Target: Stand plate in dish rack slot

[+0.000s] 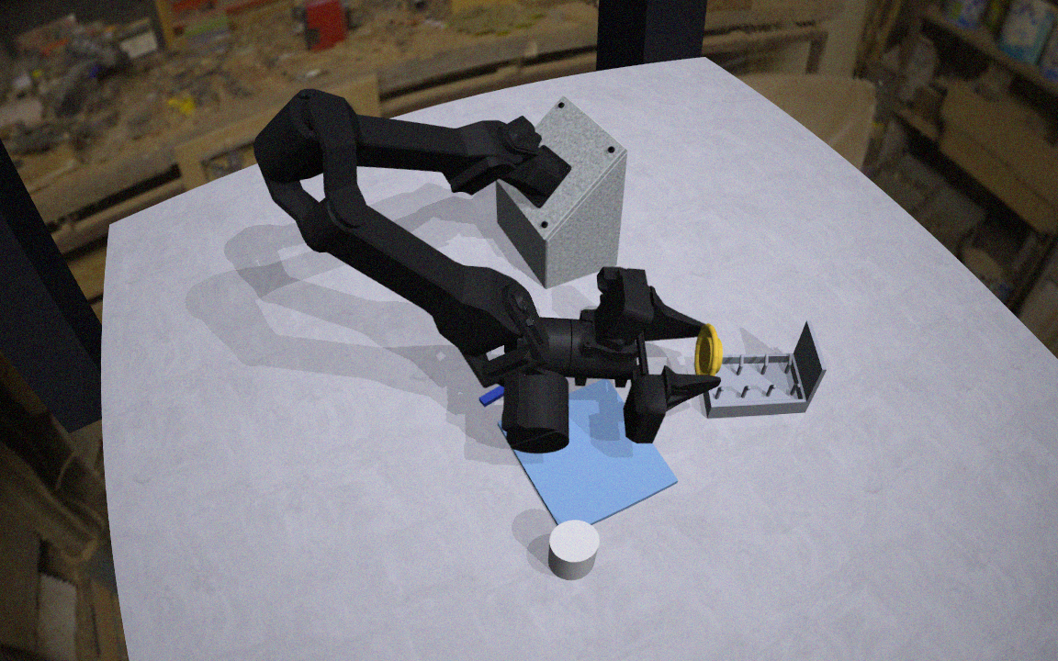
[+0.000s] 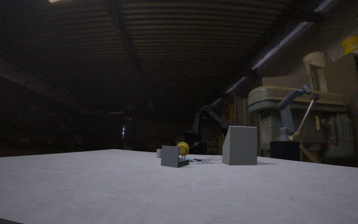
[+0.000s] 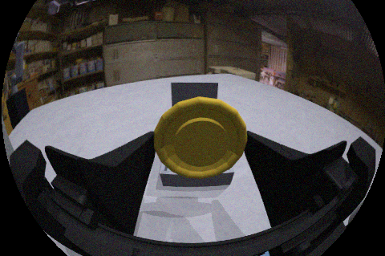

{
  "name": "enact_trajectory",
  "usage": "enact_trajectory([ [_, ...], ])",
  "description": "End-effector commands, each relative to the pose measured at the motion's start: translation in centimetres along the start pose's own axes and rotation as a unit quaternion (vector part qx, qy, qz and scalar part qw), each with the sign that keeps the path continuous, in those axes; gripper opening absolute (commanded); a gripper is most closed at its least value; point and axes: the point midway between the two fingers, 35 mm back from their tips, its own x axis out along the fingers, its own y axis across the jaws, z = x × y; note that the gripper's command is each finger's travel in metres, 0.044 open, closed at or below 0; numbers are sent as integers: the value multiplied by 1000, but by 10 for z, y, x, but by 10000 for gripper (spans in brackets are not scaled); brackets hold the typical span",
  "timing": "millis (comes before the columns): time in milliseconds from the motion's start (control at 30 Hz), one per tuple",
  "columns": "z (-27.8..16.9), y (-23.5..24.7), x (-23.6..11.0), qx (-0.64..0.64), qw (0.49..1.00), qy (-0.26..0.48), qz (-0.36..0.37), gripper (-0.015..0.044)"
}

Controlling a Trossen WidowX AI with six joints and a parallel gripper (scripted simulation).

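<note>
The yellow plate is upright, its face turned toward the wrist camera. My gripper is shut on the plate, with one finger at each side of its rim. The grey dish rack stands on the table, with short pegs in two rows and a tall panel at its far end. The plate is held off the table at the rack's near end, opposite the panel. The plate hides much of the rack in the wrist view.
A light blue board lies below the wrist, with a white cylinder at its near corner. A blue bar lies beside the board, partly hidden. The arm's base is on a grey sloped block.
</note>
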Motion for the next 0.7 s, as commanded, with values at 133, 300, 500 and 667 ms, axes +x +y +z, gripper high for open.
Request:
enact_trajectory([
  [133,2,0,15,1,1000,0,1,0],
  [300,3,0,18,1,1000,-1,0,0],
  [500,4,0,27,-2,1000,-2,-1,0],
  [667,4,0,34,-3,1000,-3,-1,0],
])
